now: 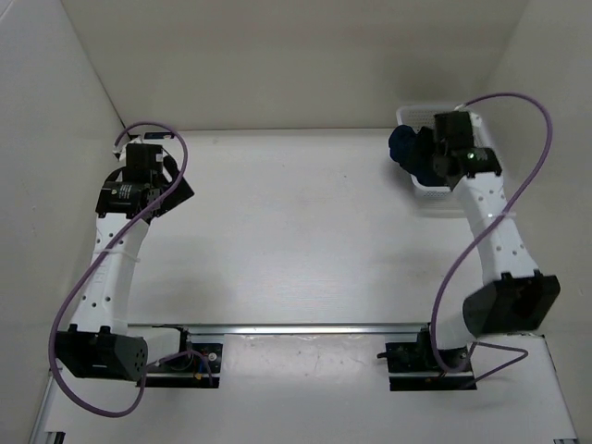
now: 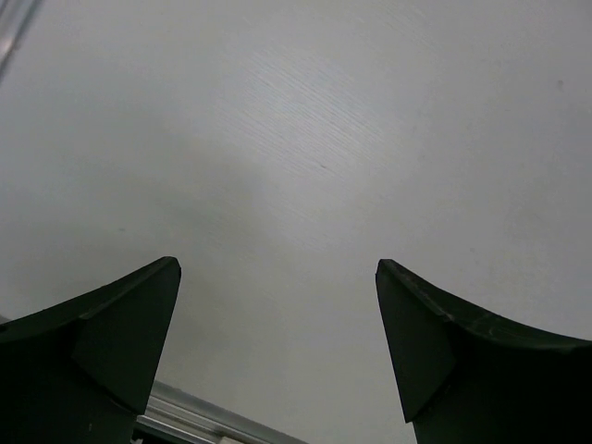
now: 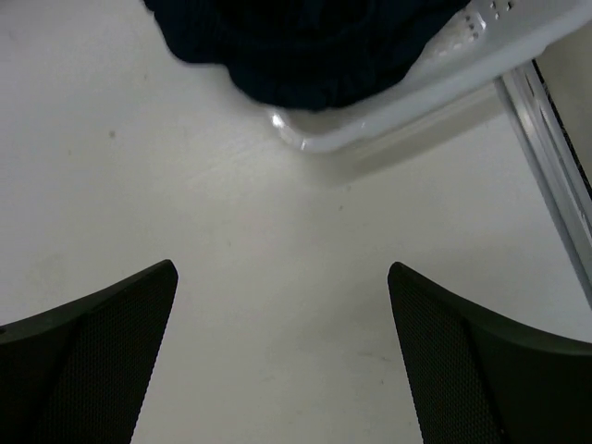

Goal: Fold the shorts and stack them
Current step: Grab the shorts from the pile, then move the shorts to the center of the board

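The dark navy shorts (image 1: 407,148) lie bunched in a white basket (image 1: 435,192) at the back right, spilling over its left rim. In the right wrist view the shorts (image 3: 305,46) fill the top, hanging over the basket's rim (image 3: 370,129). My right gripper (image 3: 282,273) hovers open just in front of the basket, with only bare table between its fingers (image 3: 481,370). It is near the shorts (image 1: 407,148) but not touching them. My left gripper (image 2: 277,268) is open at the back left (image 1: 153,176) over bare table, holding nothing.
White walls enclose the table on the left, back and right. A metal rail (image 1: 305,327) runs across the near side by the arm bases. A purple cable (image 1: 518,185) loops beside the right arm, another (image 1: 92,287) beside the left arm.
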### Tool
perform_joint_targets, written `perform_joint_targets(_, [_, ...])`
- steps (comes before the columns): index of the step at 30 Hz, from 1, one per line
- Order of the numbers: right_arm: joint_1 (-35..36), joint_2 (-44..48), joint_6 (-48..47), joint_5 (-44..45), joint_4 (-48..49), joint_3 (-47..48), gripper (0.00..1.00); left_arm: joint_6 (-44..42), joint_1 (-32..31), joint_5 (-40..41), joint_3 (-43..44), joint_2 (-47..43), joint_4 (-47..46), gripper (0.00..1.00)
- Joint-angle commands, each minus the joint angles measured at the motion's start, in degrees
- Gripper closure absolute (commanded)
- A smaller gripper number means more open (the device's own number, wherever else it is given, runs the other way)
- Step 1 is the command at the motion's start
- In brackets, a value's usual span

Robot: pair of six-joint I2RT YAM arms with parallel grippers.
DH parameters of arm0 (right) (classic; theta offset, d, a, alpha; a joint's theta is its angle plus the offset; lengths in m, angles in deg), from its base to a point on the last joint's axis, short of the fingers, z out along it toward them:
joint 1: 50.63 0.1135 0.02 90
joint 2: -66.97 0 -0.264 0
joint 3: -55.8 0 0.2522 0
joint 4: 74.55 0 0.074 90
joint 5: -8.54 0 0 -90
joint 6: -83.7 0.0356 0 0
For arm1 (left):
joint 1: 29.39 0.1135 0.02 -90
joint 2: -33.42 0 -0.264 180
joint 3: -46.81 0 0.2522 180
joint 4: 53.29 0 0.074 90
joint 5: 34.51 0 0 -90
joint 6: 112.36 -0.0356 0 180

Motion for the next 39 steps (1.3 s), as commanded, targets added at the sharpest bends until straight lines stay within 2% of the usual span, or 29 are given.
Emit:
perform_joint_targets(1, [-7.81,-8.27,-2.11,-13.05,0.99,10.47,0.01,-2.11,-0.62,-8.24,0.81,-3.4,-5.29,0.01])
perform_joint_targets(3, [-11.5,-12.15,-0.52,-15.96,0.37,14.36,0.01,-2.63,-1.23,-7.54,1.42,-3.93,-5.29,0.01])
perform_joint_targets(7, [-15.55,-27.15,0.8,-17.9,-1.29,25.87,0.01,-4.64,-2.02,-5.71,0.81,-3.93,-6.34,0.01])
perform_joint_targets(11, [-19.33,-40.63,2.21,-20.19,-4.72,41.67,0.01,-7.82,-2.03,-5.61,2.65,-2.44,-4.25,0.01])
perform_joint_targets(14, [-20.91,-47.23,3.7,-22.12,-4.73,46.44,0.01,-8.35,-2.03,-5.61,4.14,-0.59,-3.09,0.01])
perform_joint_targets(19, [-20.92,-55.57,5.54,-23.36,-2.54,49.27,0.01,-8.35,-2.56,-4.56,4.15,1.08,-3.09,0.01])
perform_joint_targets(21, [-20.92,-56.82,5.55,-25.02,-1.3,49.27,0.1,-7.48,-2.56,-3.07,4.15,1.7,-2.39,0.01])
perform_joint_targets(22, [-20.92,-56.82,5.55,-25.03,-0.77,49.27,0.29,-6.86,-2.56,-3.06,4.15,1.7,-2.39,0.01])
perform_joint_targets(24, [-20.92,-55.78,5.55,-25.55,0.89,48.74,0.59,-6.85,-2.56,-2.53,4.15,1.7,-2.39,0.01])
perform_joint_targets(25, [-20.92,-55.07,5.55,-25.55,1.6,48.05,0.85,-6.85,-2.56,-2.53,4.67,1.7,-2.39,0.01])
perform_joint_targets(27, [-20.92,-52.18,5.55,-25.55,2.47,48.04,1.0,-6.85,-2.56,-2.53,4.68,1.17,-2.39,0.01])
perform_joint_targets(31, [-20.92,-45.24,5.55,-26.08,3.01,52.33,1.0,-6.85,-2.56,-3.14,5.2,0.64,-2.39,0.01])
perform_joint_targets(35, [-19.34,-34.1,4.41,-39.84,10.9,52.96,1.0,-6.85,-2.56,-3.76,5.73,0.12,-2.39,0.01])
perform_joint_targets(37, [-16.71,-30.91,3.71,-47.48,14.34,54.54,1.0,-6.32,-2.03,-3.76,6.78,-0.5,-2.39,0.01])
perform_joint_targets(39, [-11.38,-26.43,2.39,-49.8,16.79,55.07,1.0,-6.32,-1.33,-4.9,7.65,-1.11,-2.39,0.01])
